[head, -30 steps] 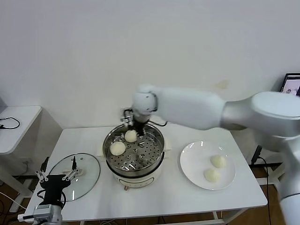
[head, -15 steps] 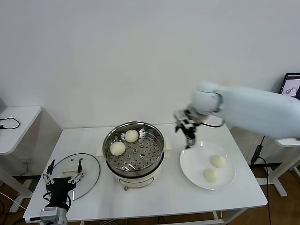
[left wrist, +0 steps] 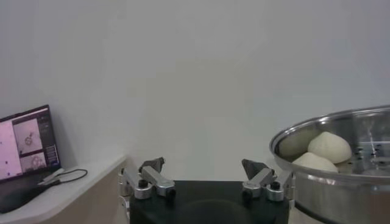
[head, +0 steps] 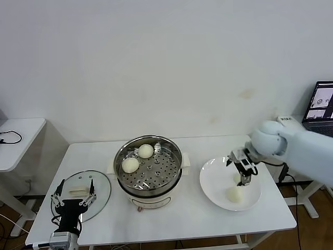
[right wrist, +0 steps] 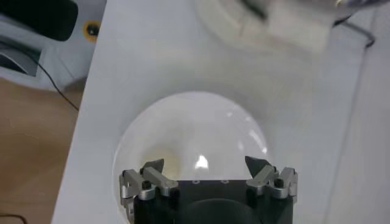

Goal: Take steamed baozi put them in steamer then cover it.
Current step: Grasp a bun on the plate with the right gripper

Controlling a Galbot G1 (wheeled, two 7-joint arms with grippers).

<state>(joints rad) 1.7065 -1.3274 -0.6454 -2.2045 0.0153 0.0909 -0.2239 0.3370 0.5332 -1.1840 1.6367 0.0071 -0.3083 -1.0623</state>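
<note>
Two steamed baozi (head: 138,158) already sit on the perforated tray inside the steamer (head: 149,169) at the middle of the bench (head: 182,219), and two more are left on the white plate (head: 216,185) to its right. One of those plate buns (head: 235,194) lies in plain sight; the other is mostly hidden behind the right gripper (head: 240,171), which hangs over the plate with its fingers spread wide and nothing between them. So the step in hand looks like fetching the third bun. The next move, I judge, calls for lowering those fingers around a bun, closing gently enough not to squash it, then carrying it across into the pot. The left gripper (head: 73,201) waits near the bench's front left corner, fingers open and empty, well above the cover (head: 99,190), which lies flat on the bench beside the steamer, not yet put on.
</note>
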